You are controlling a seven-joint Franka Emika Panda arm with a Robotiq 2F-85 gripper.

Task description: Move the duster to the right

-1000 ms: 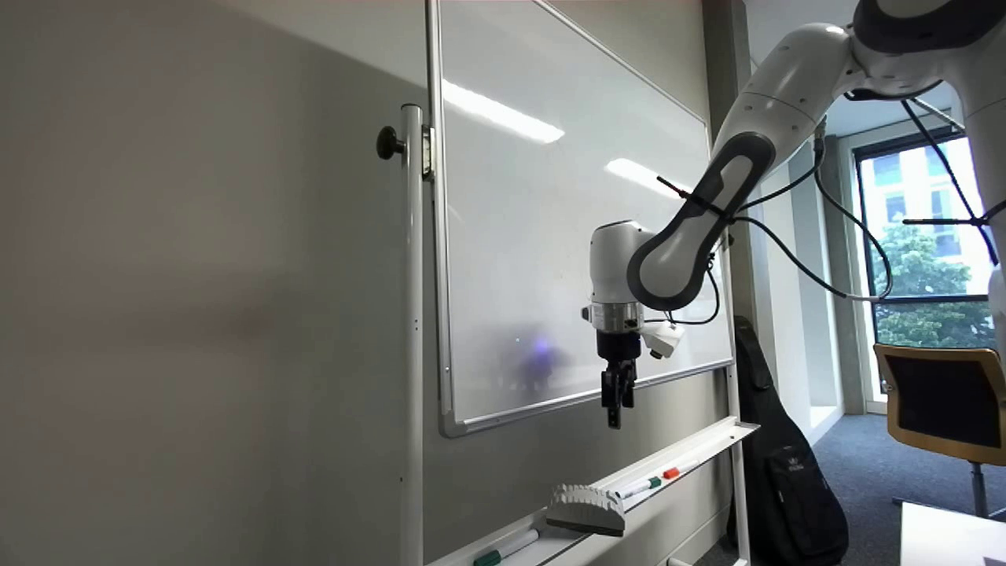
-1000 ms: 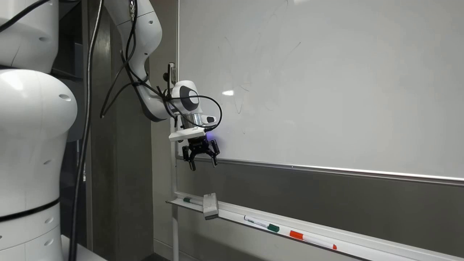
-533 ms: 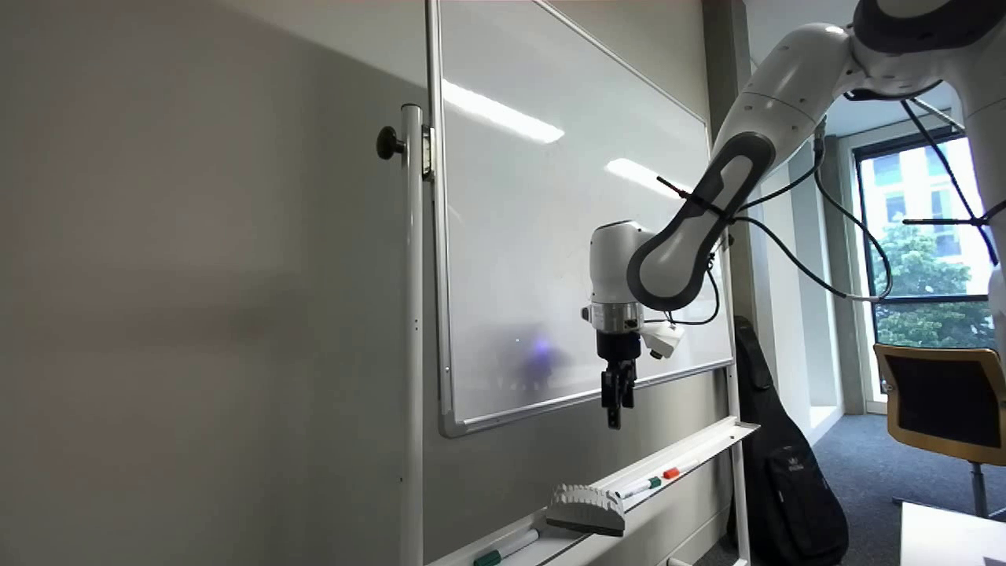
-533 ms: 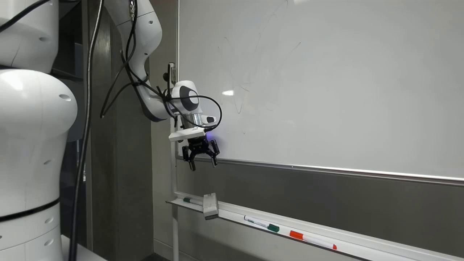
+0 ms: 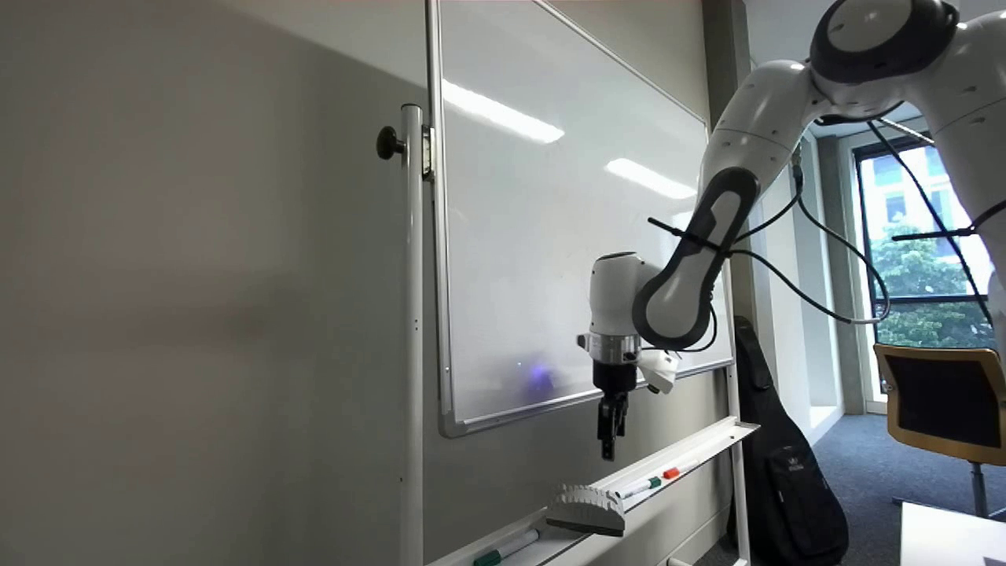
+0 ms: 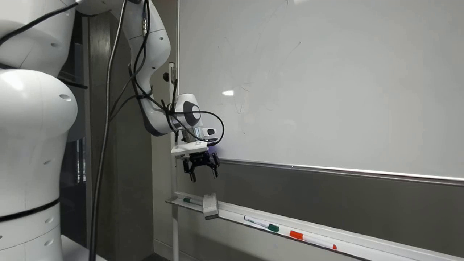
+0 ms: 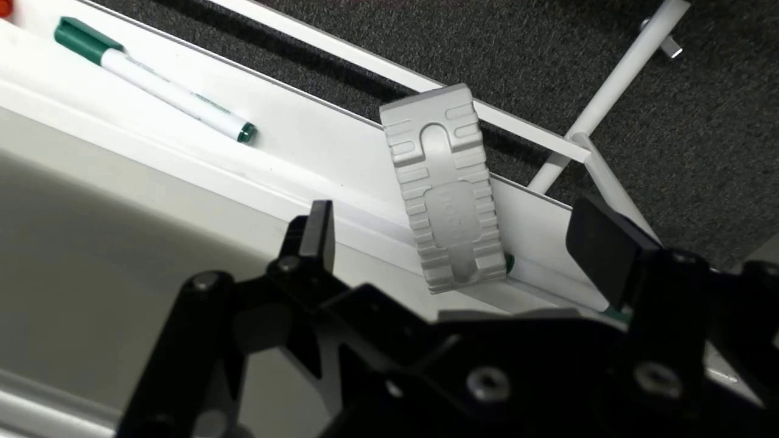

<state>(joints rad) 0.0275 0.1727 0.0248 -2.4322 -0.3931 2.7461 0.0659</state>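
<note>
The duster is a pale grey-white ridged block with a darker underside. It lies across the white ledge under the whiteboard, overhanging the ledge's front edge, in both exterior views (image 5: 585, 512) (image 6: 210, 206). In the wrist view the duster (image 7: 447, 194) lies in line with the gap between the fingers, mostly ahead of the fingertips. My gripper points down above the duster, apart from it, in both exterior views (image 5: 609, 453) (image 6: 204, 178). Its two black fingers are spread wide with nothing between them, as the wrist view (image 7: 459, 242) also shows.
The ledge (image 6: 232, 214) also holds a green-capped marker (image 6: 261, 223), a red-capped marker (image 6: 315, 240) and another green-capped marker (image 6: 193, 200) partly behind the duster. The whiteboard (image 6: 326, 90) hangs above and behind the ledge. A stand post (image 5: 411, 314) rises at the ledge's end.
My arm and gripper have moved down towards the duster in the last half second, after standing still before that. The gripper stays open. The duster and markers have not moved.
</note>
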